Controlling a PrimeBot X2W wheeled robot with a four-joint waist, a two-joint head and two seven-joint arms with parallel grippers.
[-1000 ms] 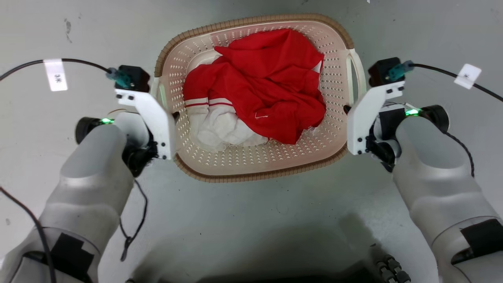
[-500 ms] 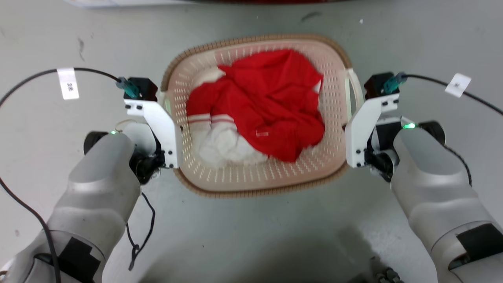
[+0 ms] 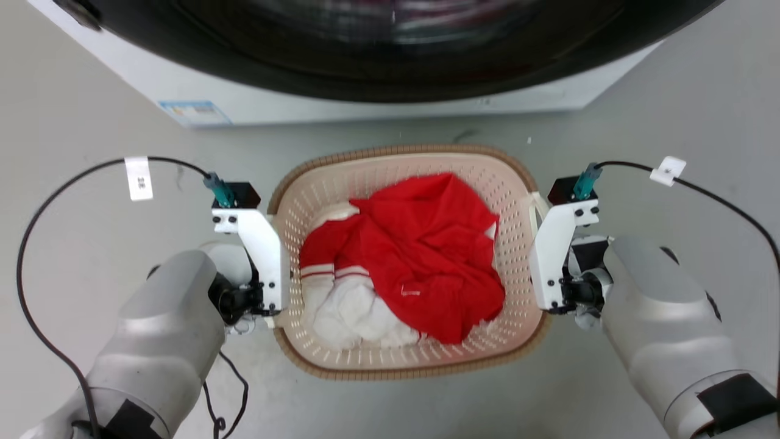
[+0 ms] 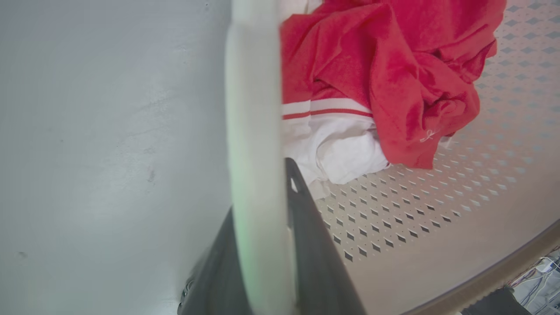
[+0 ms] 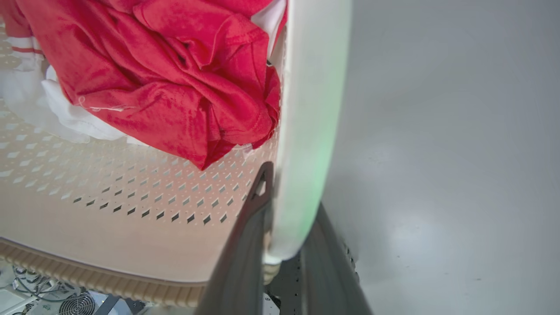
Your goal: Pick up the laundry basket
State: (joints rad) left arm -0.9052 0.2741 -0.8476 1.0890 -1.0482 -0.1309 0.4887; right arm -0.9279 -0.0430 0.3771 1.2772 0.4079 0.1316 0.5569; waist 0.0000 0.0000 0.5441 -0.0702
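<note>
Seen from the head camera, the laundry basket (image 3: 396,373) sits at centre frame on or just above the grey floor (image 3: 91,122); you cannot tell from these views whether its base touches the ground. Its brown rim faces up, and the white front of a washer (image 3: 390,113) runs across the top of the frame beyond it. A crumpled red garment (image 3: 426,256) fills most of the cream, perforated interior and lies over a white garment (image 3: 353,317) at the lower left of the basket. Your 2 arms reach in from the lower corners, 1 wrist against each side of the basket. In the left wrist view, your left gripper (image 4: 258,192) is clamped narrowly on the white loop of the left handle (image 4: 253,109), 1 dark finger pressed to each face of the loop, with the garments to its right and bare floor to its left. In the right wrist view, your right gripper (image 5: 293,197) is closed the same way on the right handle (image 5: 315,87), with the red cloth to its left and floor to its right. Black cables with white tags arc outward from both wrists toward the frame edges.
</note>
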